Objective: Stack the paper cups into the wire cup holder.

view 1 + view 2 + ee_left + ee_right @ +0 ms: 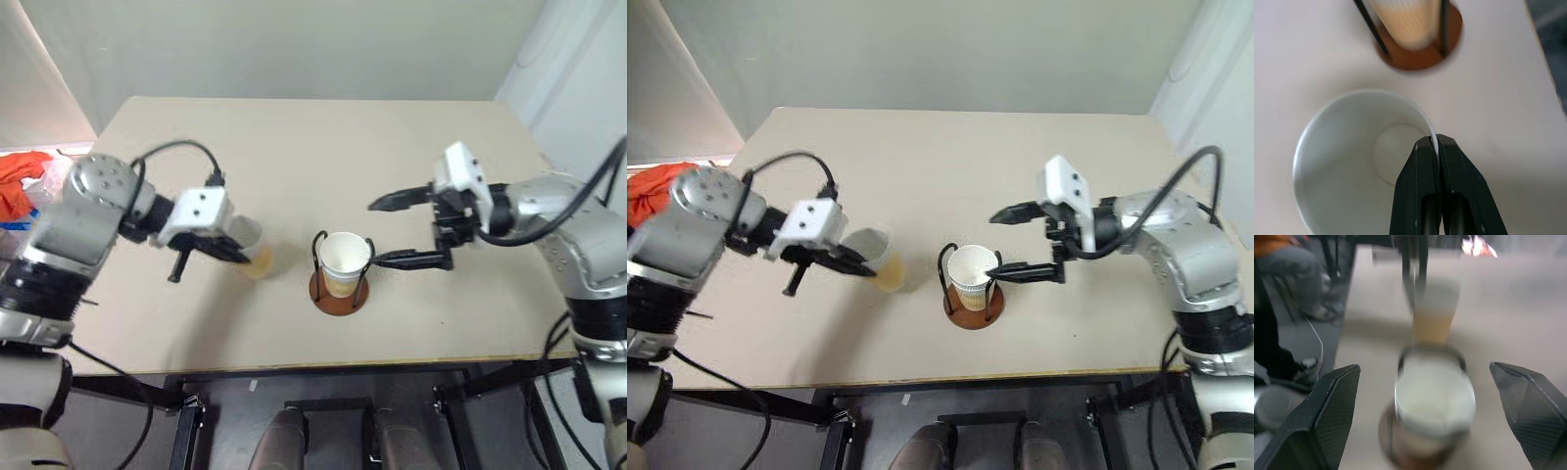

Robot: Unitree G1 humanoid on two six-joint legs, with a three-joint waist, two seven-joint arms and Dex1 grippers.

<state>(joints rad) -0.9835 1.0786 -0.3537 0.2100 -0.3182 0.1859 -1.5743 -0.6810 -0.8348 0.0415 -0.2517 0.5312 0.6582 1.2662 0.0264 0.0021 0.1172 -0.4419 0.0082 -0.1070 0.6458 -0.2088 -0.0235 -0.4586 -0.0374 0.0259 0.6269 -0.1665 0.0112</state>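
Note:
One paper cup (251, 243), tan outside and white inside, hangs tilted just above the table left of centre. My left gripper (238, 256) is shut on its rim, one finger inside and one outside (1452, 171). Another paper cup (344, 258) stands upright in the wire cup holder (339, 294), a reddish-brown disc with black wire loops, near the table's front middle. To the right of the holder my right gripper (377, 233) is open, fingers spread wide and pointing at that cup without touching it. The right wrist view has both cups in line, the held cup (1434, 313) beyond the holder's cup (1435, 401).
The beige table (313, 147) stretches away behind the holder, and its front edge runs close below the holder. An orange cloth (20, 181) lies off the table at the far left.

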